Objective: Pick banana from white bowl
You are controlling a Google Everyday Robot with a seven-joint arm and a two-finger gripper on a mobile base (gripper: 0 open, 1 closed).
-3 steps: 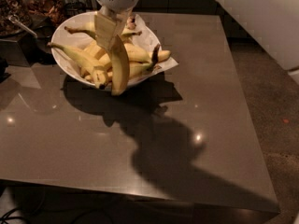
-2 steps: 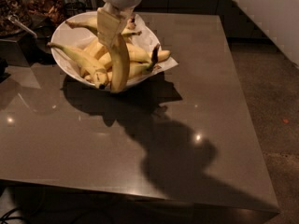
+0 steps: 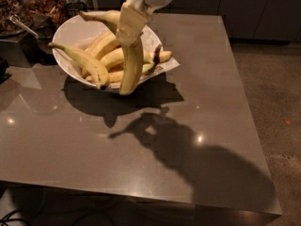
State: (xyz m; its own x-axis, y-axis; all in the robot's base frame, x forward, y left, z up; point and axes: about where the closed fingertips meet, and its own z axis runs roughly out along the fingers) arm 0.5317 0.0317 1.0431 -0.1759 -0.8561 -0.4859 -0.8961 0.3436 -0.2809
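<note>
Glossy grey counter (image 3: 202, 126) — white bowl (image 3: 69, 32) at upper left; hand (image 3: 130, 31) above, clasping the banana (image 3: 131, 67).

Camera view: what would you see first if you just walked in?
A banana dangling straight down from the gripper, just over the front edge of the white bowl at the back left of the table. Next, more bananas piled in that bowl, and the big dark shadow across the table.
</note>
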